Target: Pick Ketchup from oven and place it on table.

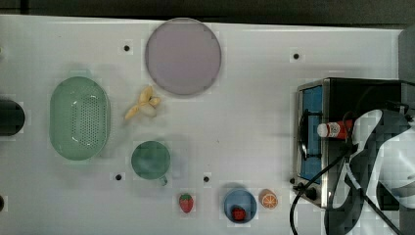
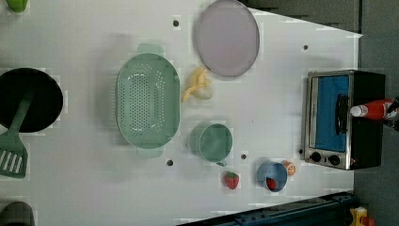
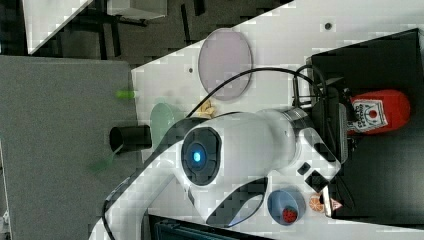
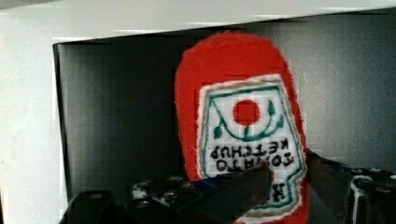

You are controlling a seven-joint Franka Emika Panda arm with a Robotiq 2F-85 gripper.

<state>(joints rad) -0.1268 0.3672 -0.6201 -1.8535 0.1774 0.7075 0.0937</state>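
The ketchup [image 1: 334,129], a red bottle with a white cap and a white-and-red label, lies on its side on the black top of the oven [image 1: 337,95], cap pointing over the blue glass door. In the wrist view the ketchup [image 4: 233,93] rests on the oven's dark top [image 4: 121,116], and my gripper [image 4: 287,179] is shut on its wide body, one dark finger against each side. The right view shows the ketchup [image 3: 382,112] with my gripper [image 3: 348,122] at its label end. My arm hides the bottle's base in the top view. The white table [image 1: 244,98] stretches toward the top view's left.
On the table stand a lilac plate [image 1: 182,56], a green colander [image 1: 79,118], a peeled banana [image 1: 143,104], a green cup [image 1: 150,160], a strawberry [image 1: 186,202], a blue bowl [image 1: 240,205] and an orange slice [image 1: 268,199]. A black pan with a green spatula [image 2: 28,99] sits at the left view's left.
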